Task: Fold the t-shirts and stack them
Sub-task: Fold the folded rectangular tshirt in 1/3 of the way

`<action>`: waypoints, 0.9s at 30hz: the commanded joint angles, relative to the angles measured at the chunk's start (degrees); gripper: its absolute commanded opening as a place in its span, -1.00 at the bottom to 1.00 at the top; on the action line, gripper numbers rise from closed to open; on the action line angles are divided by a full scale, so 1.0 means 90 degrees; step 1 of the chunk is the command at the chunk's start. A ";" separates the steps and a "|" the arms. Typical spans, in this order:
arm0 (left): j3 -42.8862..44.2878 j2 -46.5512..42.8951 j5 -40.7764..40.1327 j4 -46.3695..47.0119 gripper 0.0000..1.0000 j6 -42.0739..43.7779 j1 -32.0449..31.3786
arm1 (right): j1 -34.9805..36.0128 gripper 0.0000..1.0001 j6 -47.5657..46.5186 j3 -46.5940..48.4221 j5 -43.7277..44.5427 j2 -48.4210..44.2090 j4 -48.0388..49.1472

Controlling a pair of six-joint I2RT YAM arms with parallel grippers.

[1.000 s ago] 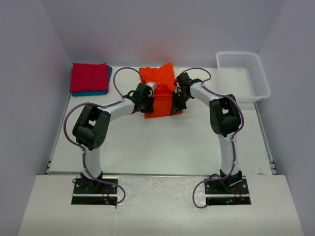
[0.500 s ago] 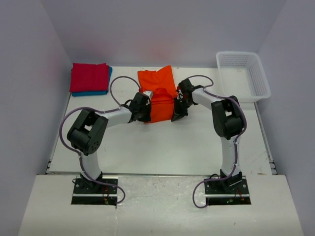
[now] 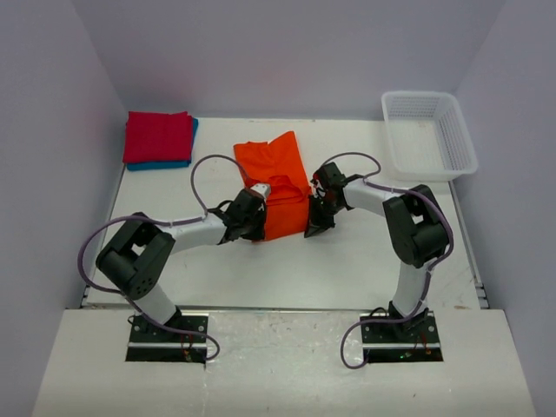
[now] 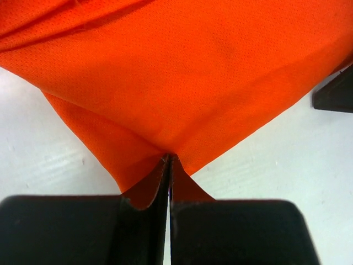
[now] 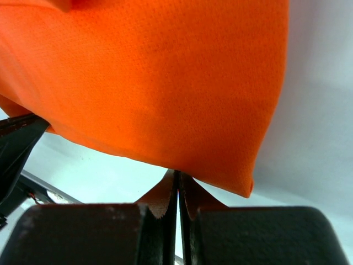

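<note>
Orange t-shirt (image 3: 276, 169) lies mid-table (image 3: 261, 269), its two near corners pinched in the closed left gripper (image 4: 169, 165) and closed right gripper (image 5: 177, 179). Far left: folded red t-shirt (image 3: 158, 136) atop blue t-shirt (image 3: 165, 164) (only its edge shows). Far right: white mesh basket (image 3: 460, 148). In the top view the gripper bodies hide the pinched corners.

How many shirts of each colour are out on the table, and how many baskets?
orange t-shirt: 1
red t-shirt: 1
blue t-shirt: 1, mostly hidden under the red one
white basket: 1
Total: 4
</note>
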 commanded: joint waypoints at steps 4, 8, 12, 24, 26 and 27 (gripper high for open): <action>-0.0734 -0.0806 -0.0309 -0.0334 -1.00 -0.0362 -0.0435 | 0.0472 -1.00 0.0270 -0.1012 0.0616 -0.0829 0.0402; -0.1104 -0.1410 -0.0426 -0.0461 -1.00 -0.0644 -0.0719 | 0.0872 -1.00 0.0475 -0.1539 0.0752 -0.1453 0.0510; -0.1398 -0.1890 -0.0631 -0.0695 -1.00 -0.0918 -0.1050 | 0.1312 -1.00 0.0709 -0.1970 0.1172 -0.2614 0.0199; -0.0570 -0.2889 -0.1431 -0.1535 -1.00 -0.1017 -0.1813 | 0.1655 -1.00 0.0544 -0.1131 0.1720 -0.4171 -0.0642; -0.0111 -0.2644 -0.1568 -0.1671 -1.00 -0.0861 -0.1813 | 0.1645 -1.00 0.0495 -0.0877 0.1719 -0.3644 -0.0545; 0.0055 -0.2411 -0.1589 -0.1720 -1.00 -0.0831 -0.1813 | 0.1655 -1.00 0.0485 -0.0818 0.1729 -0.3507 -0.0486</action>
